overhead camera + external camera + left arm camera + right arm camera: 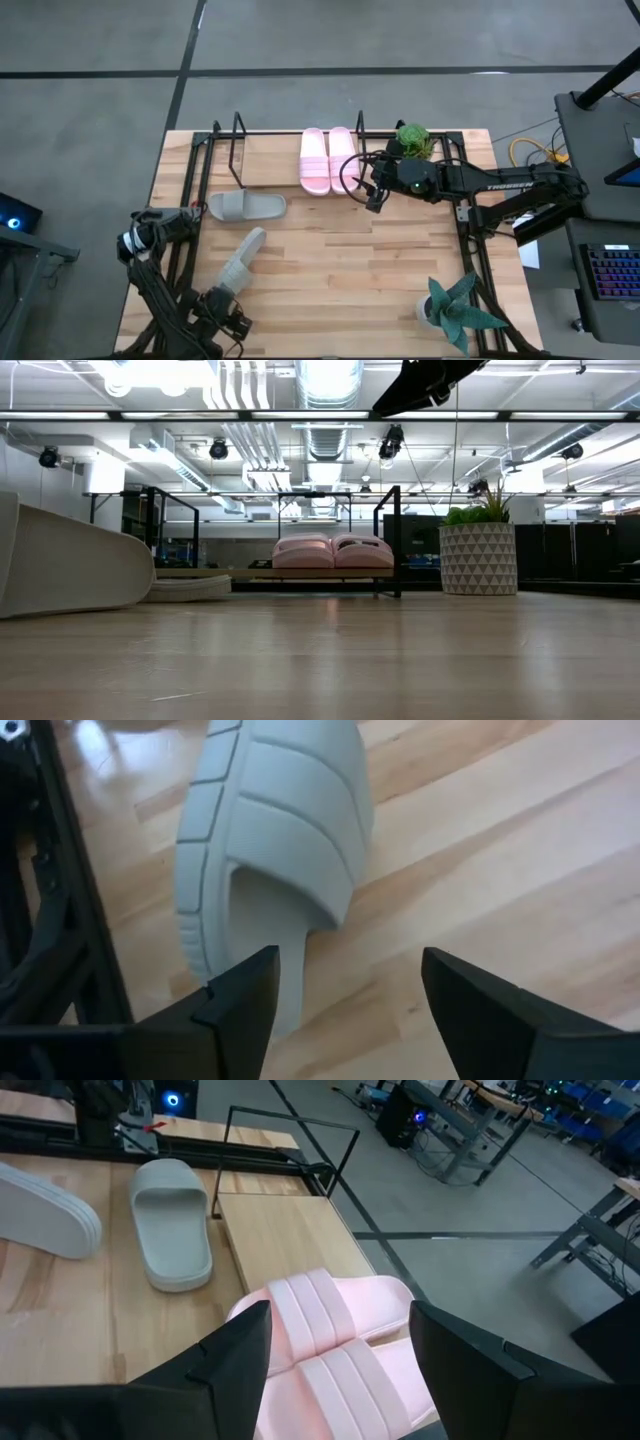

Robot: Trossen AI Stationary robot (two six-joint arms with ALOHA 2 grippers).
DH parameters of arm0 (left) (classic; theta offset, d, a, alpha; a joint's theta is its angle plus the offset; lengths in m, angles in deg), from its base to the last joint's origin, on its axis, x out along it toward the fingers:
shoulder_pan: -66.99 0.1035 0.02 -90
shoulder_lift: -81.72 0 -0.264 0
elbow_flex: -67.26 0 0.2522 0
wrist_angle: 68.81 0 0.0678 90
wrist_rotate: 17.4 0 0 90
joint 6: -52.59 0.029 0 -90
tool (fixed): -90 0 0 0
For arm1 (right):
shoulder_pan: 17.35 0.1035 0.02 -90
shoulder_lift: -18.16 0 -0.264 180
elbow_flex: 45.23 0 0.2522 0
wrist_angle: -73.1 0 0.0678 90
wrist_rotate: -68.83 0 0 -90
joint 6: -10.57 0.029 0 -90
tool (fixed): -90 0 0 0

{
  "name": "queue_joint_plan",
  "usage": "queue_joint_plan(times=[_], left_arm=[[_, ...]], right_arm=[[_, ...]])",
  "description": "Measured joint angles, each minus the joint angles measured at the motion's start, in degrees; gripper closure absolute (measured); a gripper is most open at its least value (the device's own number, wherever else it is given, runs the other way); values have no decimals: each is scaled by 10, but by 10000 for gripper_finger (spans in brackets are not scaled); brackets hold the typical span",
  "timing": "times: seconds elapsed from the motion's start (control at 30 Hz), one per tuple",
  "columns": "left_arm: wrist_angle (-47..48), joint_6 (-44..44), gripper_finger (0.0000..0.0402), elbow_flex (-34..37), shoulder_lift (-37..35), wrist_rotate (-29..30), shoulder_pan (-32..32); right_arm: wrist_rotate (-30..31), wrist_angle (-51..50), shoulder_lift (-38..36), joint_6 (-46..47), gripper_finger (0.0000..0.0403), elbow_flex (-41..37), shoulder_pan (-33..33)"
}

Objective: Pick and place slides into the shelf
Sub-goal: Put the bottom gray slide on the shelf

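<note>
Right tool (372, 192) hangs open beside the pink pair (328, 158) shelved far-centre; left tool (345, 995) gapes at the near-left grey-green slide (240, 262), ready to grasp.

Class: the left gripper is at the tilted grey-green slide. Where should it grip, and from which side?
Grip the toe rim of the tilted slide, coming from the toe end, where the open left gripper already is. The slide lies on edge, so its thin sole fits between the fingers.
</note>
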Motion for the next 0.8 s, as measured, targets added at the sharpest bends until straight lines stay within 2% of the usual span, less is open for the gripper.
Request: queue_joint_plan(times=[0.5,0.8], left_arm=[[-43,-5,172,63,-1,10,1],[-57,-1,172,88,-1,49,5]], right_arm=[[0,0,0,0,175,0,0],[0,-3,0,0,175,0,0]])
